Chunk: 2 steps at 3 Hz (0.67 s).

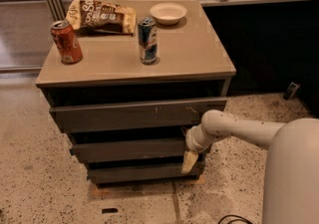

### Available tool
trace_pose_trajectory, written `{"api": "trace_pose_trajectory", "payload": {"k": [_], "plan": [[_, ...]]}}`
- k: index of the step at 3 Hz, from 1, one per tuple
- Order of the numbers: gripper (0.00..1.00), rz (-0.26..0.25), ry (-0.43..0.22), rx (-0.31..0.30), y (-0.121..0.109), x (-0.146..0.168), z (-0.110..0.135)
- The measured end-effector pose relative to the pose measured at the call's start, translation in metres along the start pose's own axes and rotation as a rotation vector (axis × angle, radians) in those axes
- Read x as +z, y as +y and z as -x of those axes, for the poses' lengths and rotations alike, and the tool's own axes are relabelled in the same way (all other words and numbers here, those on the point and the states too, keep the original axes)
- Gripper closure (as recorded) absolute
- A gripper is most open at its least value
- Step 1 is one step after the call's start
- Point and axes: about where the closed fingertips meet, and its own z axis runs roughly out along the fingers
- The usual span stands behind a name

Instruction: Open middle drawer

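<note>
The middle drawer (129, 149) is a plain dark grey-brown front between the wider scratched top front (134, 113) and the shortest bottom front (142, 172). It stands out slightly less than the top front. My gripper (190, 161) is at the middle drawer's right end, close against the cabinet's right front corner and pointing down toward the bottom front. My white arm (239, 129) reaches in from the right.
On the cabinet top (194, 54) stand a red soda can (66, 42), a blue can (147, 40), a chip bag (102, 16) and a white bowl (168, 12). A speckled floor (35, 188) surrounds the cabinet. A dark wall lies behind on the right.
</note>
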Motion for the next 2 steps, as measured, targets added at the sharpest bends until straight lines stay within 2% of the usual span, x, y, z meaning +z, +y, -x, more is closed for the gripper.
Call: {"api": "trace_pose_trajectory", "payload": {"k": [2], "plan": [[0.00,0.067,0.027,0.046,0.0029,0.0080,-0.0032]]}}
